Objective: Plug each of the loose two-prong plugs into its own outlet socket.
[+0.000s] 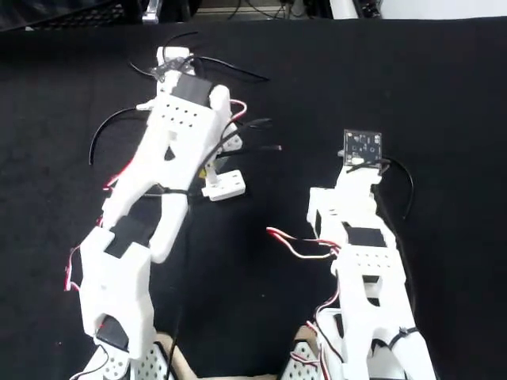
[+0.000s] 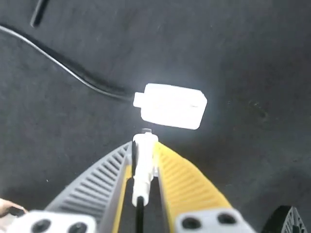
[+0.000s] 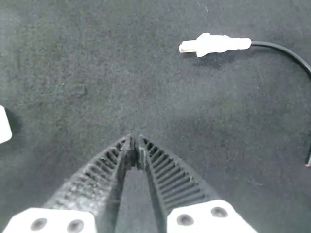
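counter (image 1: 444, 79): black, carrying both white arms side by side.
left end effector (image 2: 144, 145): narrowed onto the held plug (image 2: 144, 167), with a grey finger (image 2: 104, 178) on one side of it and a yellow finger (image 2: 184, 179) on the other.
held plug: white and gripped lengthwise. Its front end points at the outlet socket (image 2: 172, 107) and sits just beside it; whether they touch cannot be told. A black cord leaves its back end between the fingers.
outlet socket: a white block lying flat on the counter. In the high view (image 1: 224, 185) it sits just beside the forward part of the left arm.
socket cable (image 2: 63, 65): black, running from the socket's narrow end away across the counter.
right end effector (image 3: 134, 145): fingertips pressed together with nothing between them, above bare counter.
loose plug (image 3: 214, 44): white, lying on its side on the counter, well apart from the right end effector.
plug cable (image 3: 282, 48): black, curving away from the loose plug's back end.
white object (image 3: 3, 124): cut off by the frame edge; what it is cannot be told.
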`<control>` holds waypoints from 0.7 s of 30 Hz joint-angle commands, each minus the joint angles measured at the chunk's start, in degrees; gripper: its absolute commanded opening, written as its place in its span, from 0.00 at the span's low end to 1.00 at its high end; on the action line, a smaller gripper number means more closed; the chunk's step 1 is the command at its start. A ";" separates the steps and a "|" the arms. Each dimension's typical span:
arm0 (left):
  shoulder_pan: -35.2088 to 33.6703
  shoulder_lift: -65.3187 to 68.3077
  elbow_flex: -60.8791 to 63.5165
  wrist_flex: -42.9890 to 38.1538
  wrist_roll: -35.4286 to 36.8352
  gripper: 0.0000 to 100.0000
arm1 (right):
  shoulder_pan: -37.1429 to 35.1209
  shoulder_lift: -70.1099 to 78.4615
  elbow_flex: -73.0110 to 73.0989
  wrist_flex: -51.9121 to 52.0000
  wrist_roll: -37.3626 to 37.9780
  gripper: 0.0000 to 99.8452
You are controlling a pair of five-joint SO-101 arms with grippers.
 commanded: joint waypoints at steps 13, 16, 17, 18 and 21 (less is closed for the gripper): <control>7.25 1.58 3.30 -14.95 -1.05 0.03 | 0.53 -1.54 -0.31 -0.79 -0.70 0.01; 6.99 1.49 3.30 -14.95 -1.49 0.03 | 0.53 -1.54 -0.31 -0.79 -0.70 0.01; 6.90 1.58 3.30 -14.95 -1.49 0.03 | 0.53 -1.54 -0.31 -0.79 -0.70 0.01; 6.55 1.58 3.38 -14.95 -1.58 0.03 | 0.53 -1.54 -0.31 -0.79 -0.70 0.01; 6.02 1.58 4.44 -16.18 -3.43 0.03 | 0.53 -1.54 -0.31 -0.79 -0.70 0.01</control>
